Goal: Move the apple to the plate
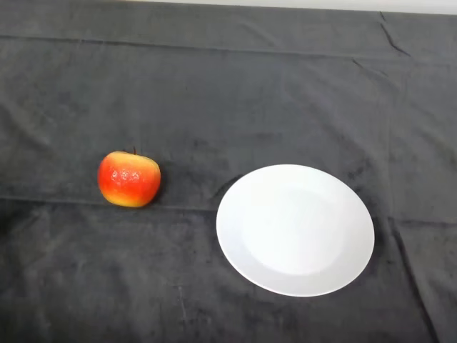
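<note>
A red and yellow apple [129, 179] stands upright on the dark cloth at the left of the head view, its stem pointing up. A round white plate [295, 229] lies flat on the cloth to the right of the apple, a short gap apart from it, with nothing on it.
The dark cloth [228, 86] covers the whole table and has folds and creases, one running across the cloth just below the apple. A pale strip [300, 4] shows beyond the far edge of the cloth at the top.
</note>
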